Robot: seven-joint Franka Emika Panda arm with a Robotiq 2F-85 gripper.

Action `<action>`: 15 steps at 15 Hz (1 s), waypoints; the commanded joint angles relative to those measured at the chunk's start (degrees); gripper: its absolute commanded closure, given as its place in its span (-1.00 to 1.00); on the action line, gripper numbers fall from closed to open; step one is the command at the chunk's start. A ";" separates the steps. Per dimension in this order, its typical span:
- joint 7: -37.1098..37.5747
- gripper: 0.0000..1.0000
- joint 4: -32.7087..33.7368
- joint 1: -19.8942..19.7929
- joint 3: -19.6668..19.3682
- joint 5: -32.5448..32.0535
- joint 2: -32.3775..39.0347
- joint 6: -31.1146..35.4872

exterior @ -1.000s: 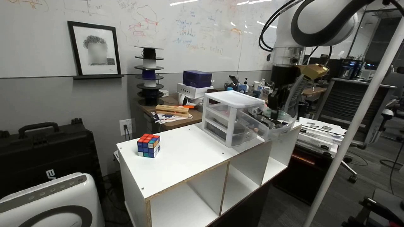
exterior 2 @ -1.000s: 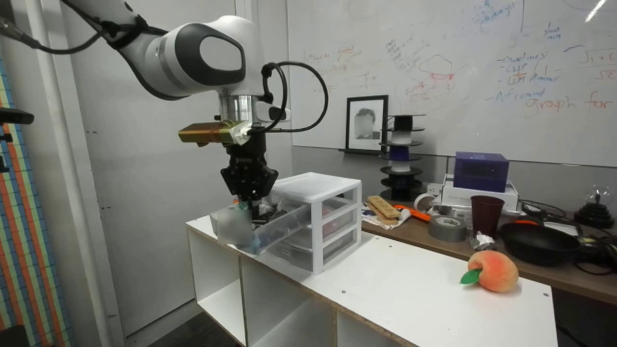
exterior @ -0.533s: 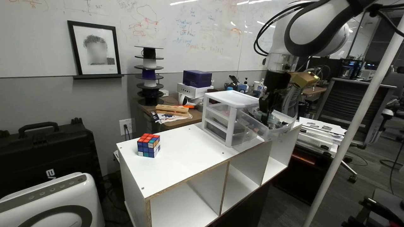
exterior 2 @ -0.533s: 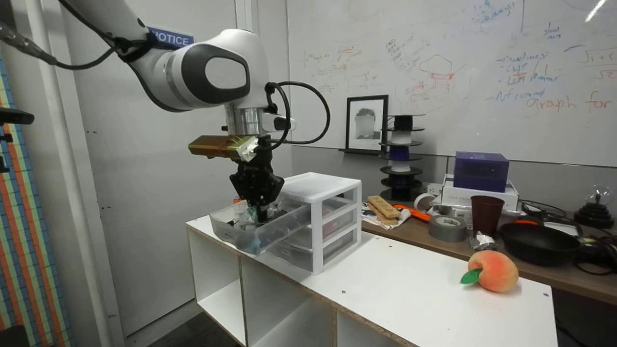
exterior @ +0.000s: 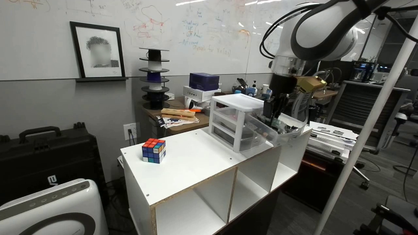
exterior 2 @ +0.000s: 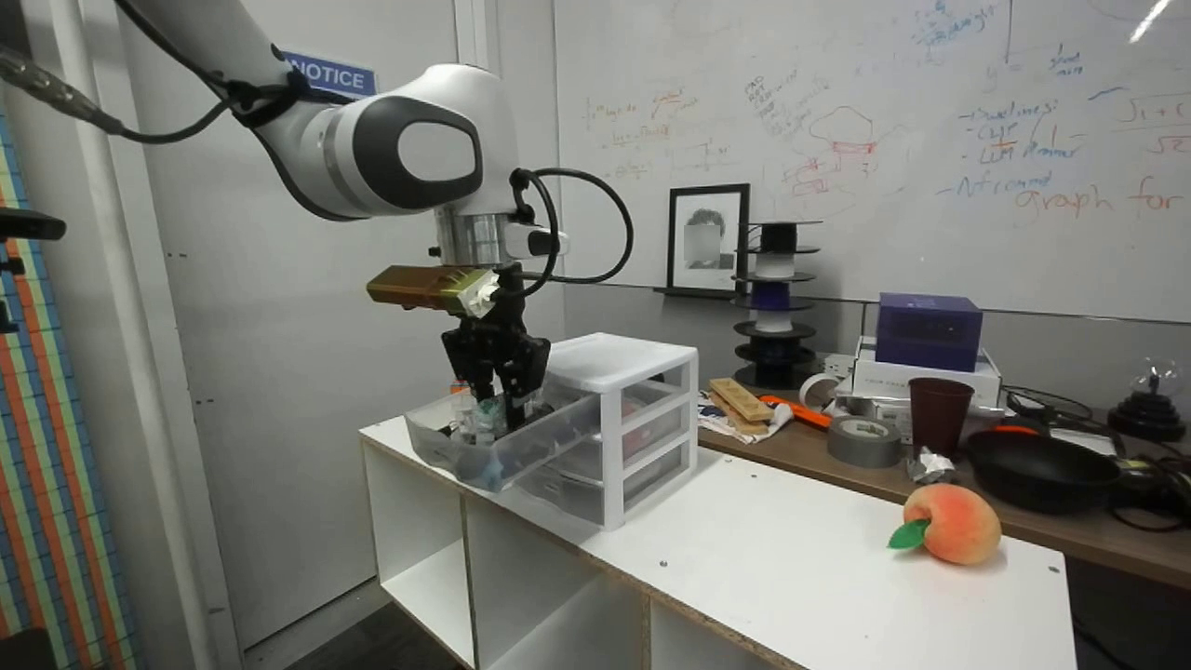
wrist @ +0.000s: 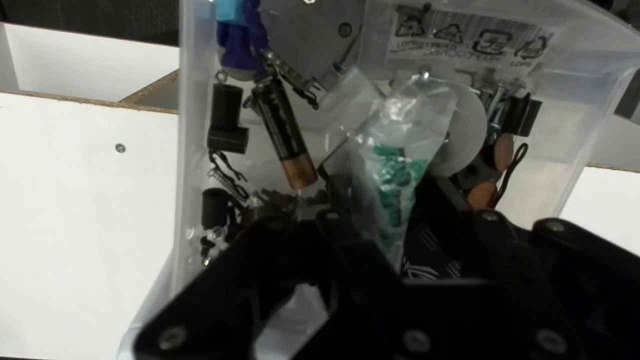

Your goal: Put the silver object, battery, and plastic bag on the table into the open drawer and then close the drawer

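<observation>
The open drawer (exterior: 277, 140) sticks out of the three-drawer unit (exterior 2: 614, 358) on the white table (exterior: 183, 176). It also shows in an exterior view (exterior 2: 456, 461) and is full of small items. My gripper (exterior 2: 500, 409) points down inside it, fingers apart. In the wrist view, my gripper (wrist: 390, 187) has its fingers on either side of a clear plastic bag with green pieces (wrist: 395, 165). A black battery with a copper end (wrist: 285, 132) lies in the drawer, left of the bag. I cannot tell which item is the silver object.
In the drawer lie a printed plastic bag (wrist: 465, 40), a purple item (wrist: 242, 50) and several black parts. A peach (exterior 2: 954, 523) sits at the table's end; a Rubik's cube (exterior: 153, 150) is on it in an exterior view. Crumpled foil (exterior 2: 930, 465) lies on the desk behind.
My gripper has come down into the drawer and shifted slightly toward the drawer unit. Its fingers, close together before, are now opening around the green-filled bag.
</observation>
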 commanded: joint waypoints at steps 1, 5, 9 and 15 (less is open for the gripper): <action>-1.71 -0.53 1.12 0.06 0.87 1.51 -1.20 0.49; -1.82 -1.00 1.60 0.51 1.37 1.05 -4.54 -1.19; -3.77 -1.00 1.53 1.21 1.96 1.39 -9.47 -7.66; -0.71 -1.00 -1.56 3.23 3.10 0.88 -17.47 -15.02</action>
